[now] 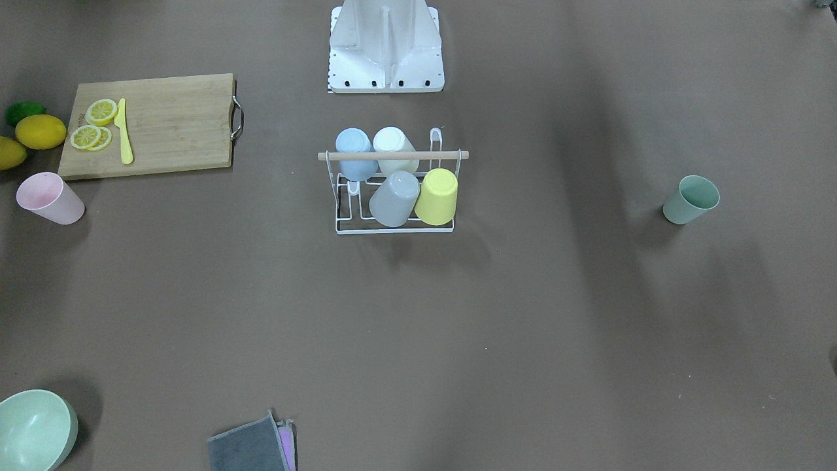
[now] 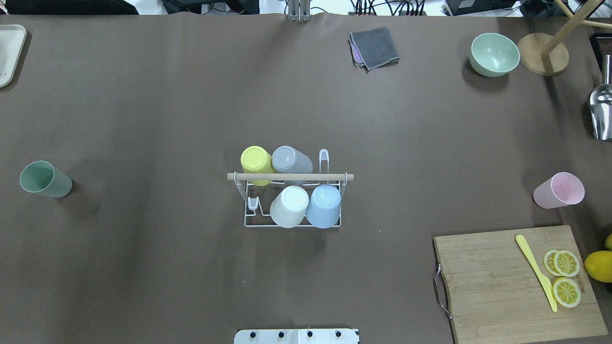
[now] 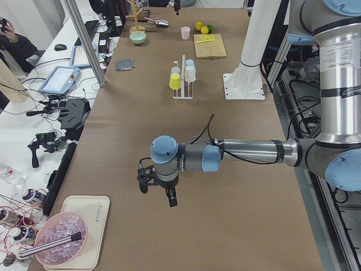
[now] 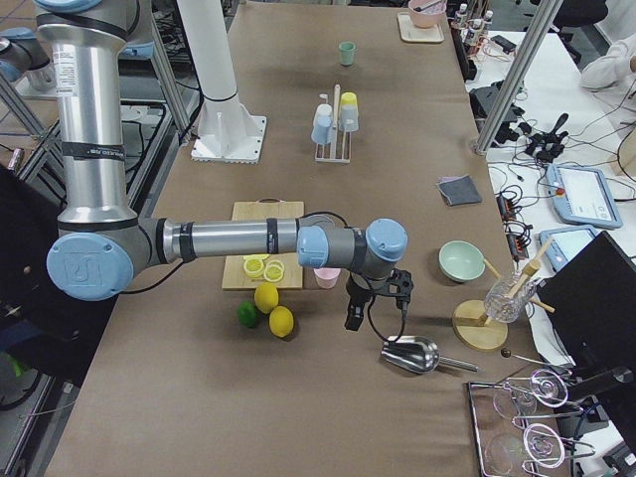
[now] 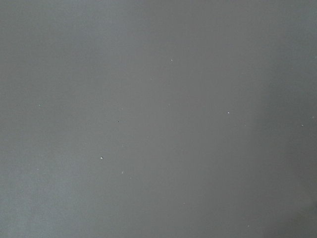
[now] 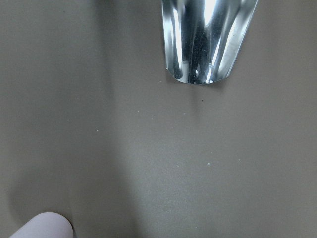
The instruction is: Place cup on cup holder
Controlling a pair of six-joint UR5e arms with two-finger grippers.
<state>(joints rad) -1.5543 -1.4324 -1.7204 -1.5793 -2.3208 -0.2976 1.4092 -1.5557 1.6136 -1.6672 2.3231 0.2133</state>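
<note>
The white wire cup holder (image 2: 290, 177) (image 1: 392, 156) stands mid-table with a wooden rod across its top. Several cups hang upside down on it: yellow, grey, white and blue. A green cup (image 2: 45, 179) (image 1: 690, 199) stands upright far out on my left side. A pink cup (image 2: 558, 190) (image 1: 50, 198) stands upright on my right, near the cutting board. My left gripper (image 3: 158, 189) hovers over bare table far from the rack, seen only in the exterior left view. My right gripper (image 4: 376, 308) hangs beside the pink cup, seen from the right end. Both are open.
A wooden cutting board (image 2: 516, 282) carries lemon slices and a yellow knife. Whole lemons (image 1: 39, 131) lie beside it. A green bowl (image 2: 495, 54), a grey cloth (image 2: 375, 47) and a metal scoop (image 6: 208, 39) are on the far side. A tray (image 2: 9, 52) sits at the far left.
</note>
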